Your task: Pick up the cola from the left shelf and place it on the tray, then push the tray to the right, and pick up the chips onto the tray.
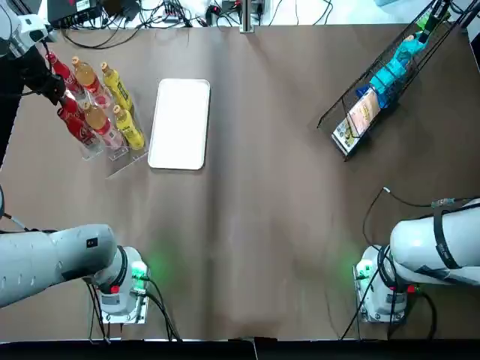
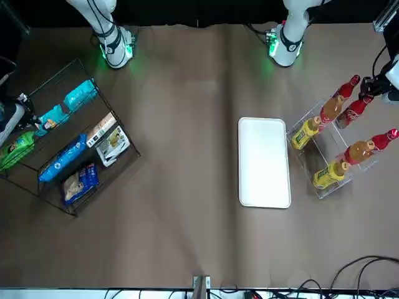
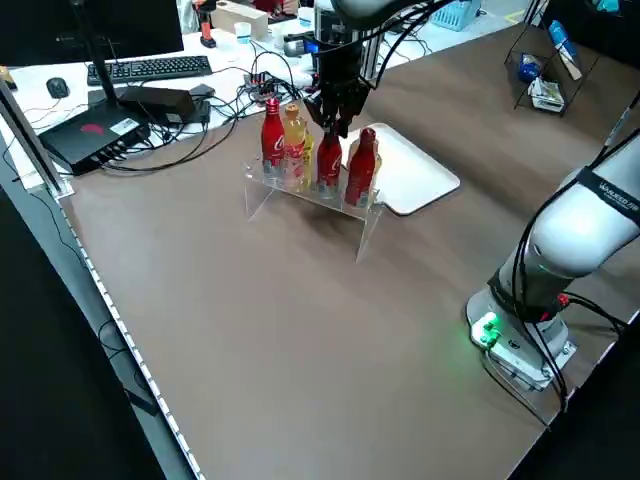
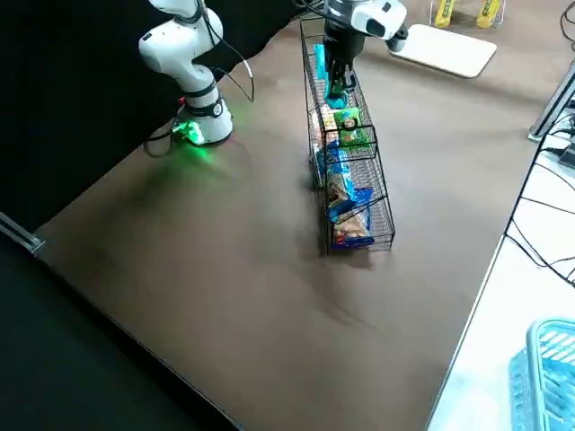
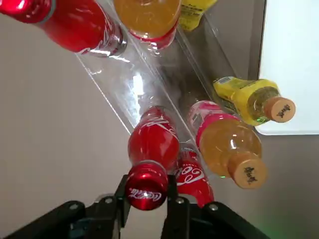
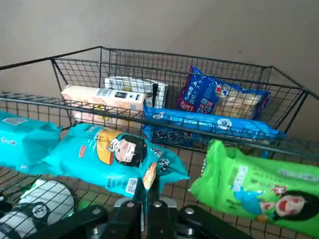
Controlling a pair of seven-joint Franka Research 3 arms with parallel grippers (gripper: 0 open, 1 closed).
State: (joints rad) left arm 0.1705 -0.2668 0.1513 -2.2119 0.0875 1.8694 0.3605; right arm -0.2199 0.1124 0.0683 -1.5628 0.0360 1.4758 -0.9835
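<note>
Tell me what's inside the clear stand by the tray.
Three colas, two orange drinks, two yellow drinks. The left claw sits around one cola's cap. The stand's floor beneath them is clear.

This is a robotics lab, with a staged test laid out on the counter. Two white robot arms are mounted at one edge. The left arm's base and the right arm's base each glow with a green status light and trail wires. Brown sheeting covers the counter. Loose cables lie along the far edge. Off one side are a monitor, keyboard, mouse and black electronics box. The goods are props: a clear acrylic rack with a cola bottle among its drinks, a wire shelf with a teal chips bag among its snack packs, and a white tray.
</note>
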